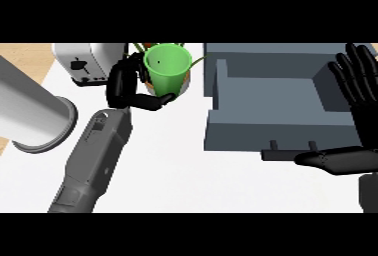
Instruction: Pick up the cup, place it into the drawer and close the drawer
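Cup (168, 64) in left hand (127, 86) is beside left wall of drawer (214, 82).

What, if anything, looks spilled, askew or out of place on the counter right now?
Nothing stands out. The green cup sits mouth up in the left hand, with no spill around it. The drawer is open and looks square. The right hand rests open at the view's right edge.
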